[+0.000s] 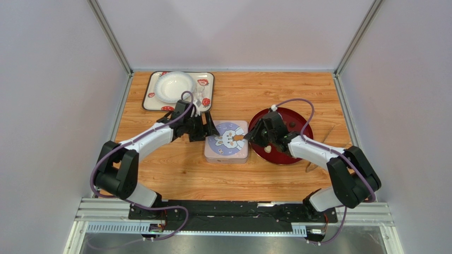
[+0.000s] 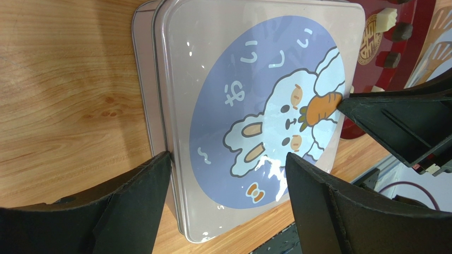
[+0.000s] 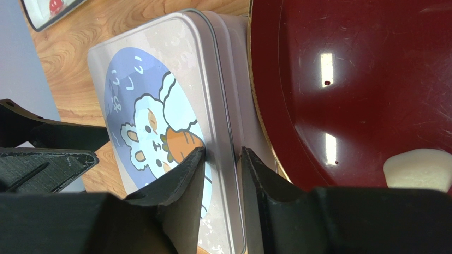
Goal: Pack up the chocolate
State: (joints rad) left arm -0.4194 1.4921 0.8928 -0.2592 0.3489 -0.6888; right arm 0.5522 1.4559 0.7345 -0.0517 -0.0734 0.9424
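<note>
Close at the bottom of the right wrist view, the right gripper (image 3: pixel 224 153) has its two black fingers standing near together astride the right-hand rim of a lid (image 3: pixel 159 95), one finger over the printed rabbit and carrot, the other against the side of the tin (image 3: pixel 233 63); whether they actually pinch the rim cannot be told. Across the bottom of the left wrist view, the left gripper (image 2: pixel 228 159) is spread wide, one finger at the tin's outer edge in the lower left and the other over the lid near the small orange bow, gripping nothing. The pale tin sits closed at the middle of the wooden table (image 1: pixel 175 169), between the two arms. Just beside its right edge lies a dark red plate (image 1: pixel 297 153), and the chocolate (image 3: pixel 419 169) is there: a cream-white piece at the lower right of the right wrist view, with another cream piece and two dark lumps at the upper right of the left wrist view. Farther back, at the upper left of the table, a strawberry-patterned tray (image 1: pixel 204 79) carries a white dish (image 1: pixel 175 87).
</note>
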